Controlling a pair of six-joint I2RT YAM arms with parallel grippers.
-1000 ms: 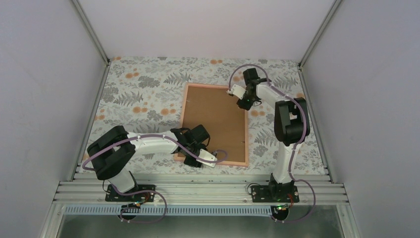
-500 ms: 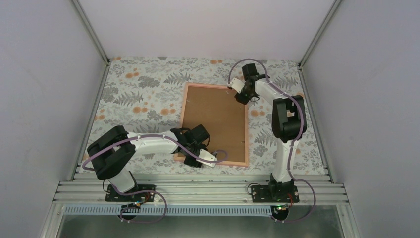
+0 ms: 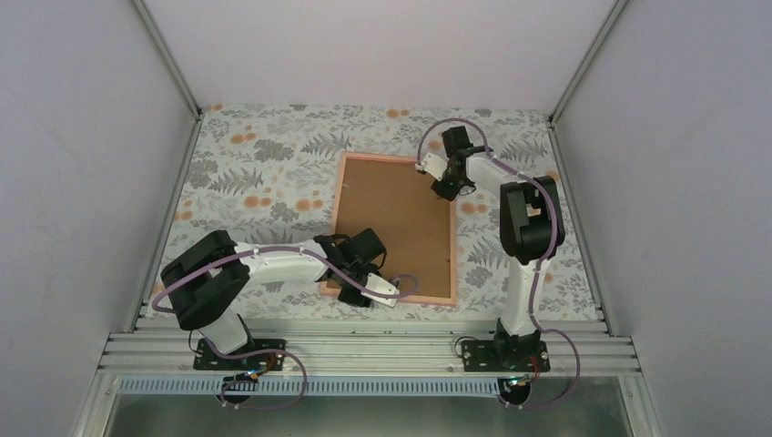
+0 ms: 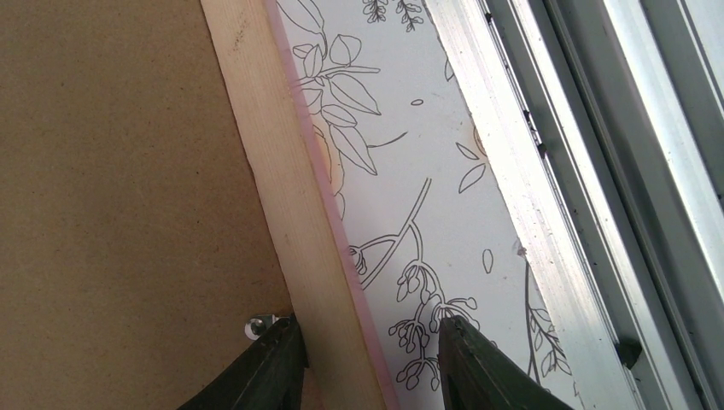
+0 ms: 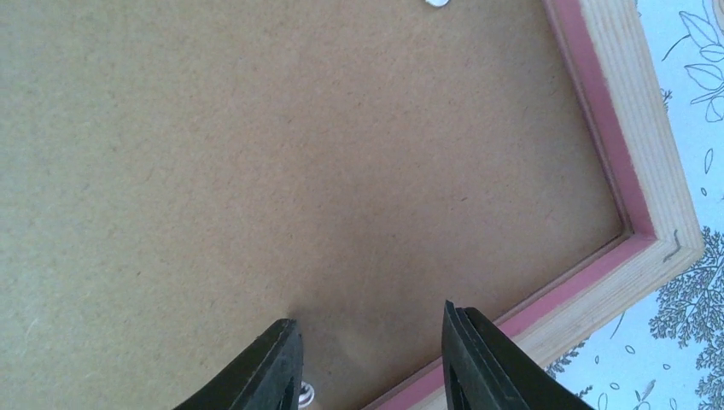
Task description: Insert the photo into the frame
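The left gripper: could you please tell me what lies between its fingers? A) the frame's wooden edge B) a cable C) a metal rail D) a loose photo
A: the left gripper straddles the pale edge of the frame, one finger over the brown backing board, the other over the floral tablecloth.

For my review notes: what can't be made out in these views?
- the photo: in no view; the backing board may cover it.
- the frame: front faces down in every view.
- metal tab: left wrist view, partly behind the left jaws; turned over the board or not, unclear.
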